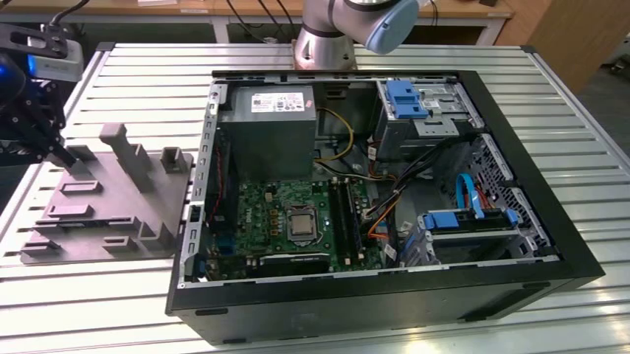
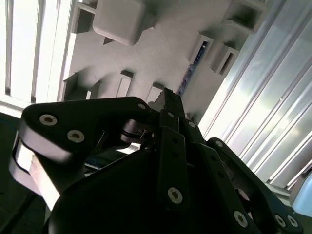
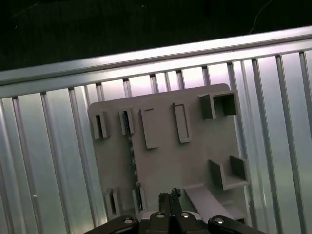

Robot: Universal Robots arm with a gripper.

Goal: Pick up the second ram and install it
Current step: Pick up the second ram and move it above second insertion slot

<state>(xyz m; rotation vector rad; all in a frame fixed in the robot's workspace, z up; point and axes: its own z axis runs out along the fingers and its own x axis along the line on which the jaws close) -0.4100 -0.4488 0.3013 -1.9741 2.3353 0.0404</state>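
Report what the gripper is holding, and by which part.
Nothing is held. The gripper is shut with nothing between its fingers, above the grey holder. The second ram stands on edge in that holder's slots, apart from the gripper.

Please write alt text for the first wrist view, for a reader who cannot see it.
The gripper hovers over a grey holder on a slatted metal table. The ram stands on edge in the holder's slots, beside the gripper.

No text readable, one white label (image 1: pixel 279 101) with dark print and a small red mark, stuck on the grey power supply (image 1: pixel 265 125) inside the open computer case (image 1: pixel 394 302), its lettering too small to make out from the exterior view
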